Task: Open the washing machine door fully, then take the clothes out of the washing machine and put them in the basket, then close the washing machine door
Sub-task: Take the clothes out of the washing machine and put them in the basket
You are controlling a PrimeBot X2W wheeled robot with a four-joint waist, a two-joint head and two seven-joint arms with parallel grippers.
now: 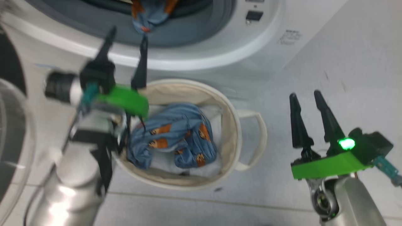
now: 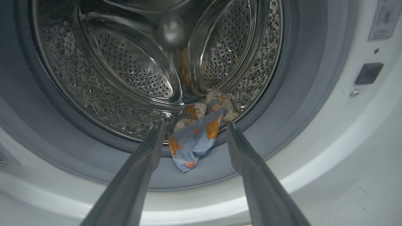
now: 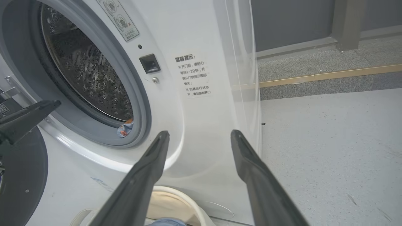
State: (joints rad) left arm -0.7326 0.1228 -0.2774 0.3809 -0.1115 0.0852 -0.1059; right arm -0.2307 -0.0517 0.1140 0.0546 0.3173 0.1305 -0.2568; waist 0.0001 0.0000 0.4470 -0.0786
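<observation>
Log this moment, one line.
door open; one garment in basket; another garment at drum mouth; left gripper jaws open, facing it; right gripper jaws open

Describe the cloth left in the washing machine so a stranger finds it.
Find the white washing machine and its drum mouth. On its lower lip lies a small blue cloth with orange figures. Unlike the bundle in the basket, it shows a cream part.

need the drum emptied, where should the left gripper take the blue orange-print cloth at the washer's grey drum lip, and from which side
Probably the light blue fabric flap with orange figures that droops over the grey rubber ring: it lies loose and forward, its cream part back on the perforated steel drum. Come straight in from the front; the open left gripper frames it.
</observation>
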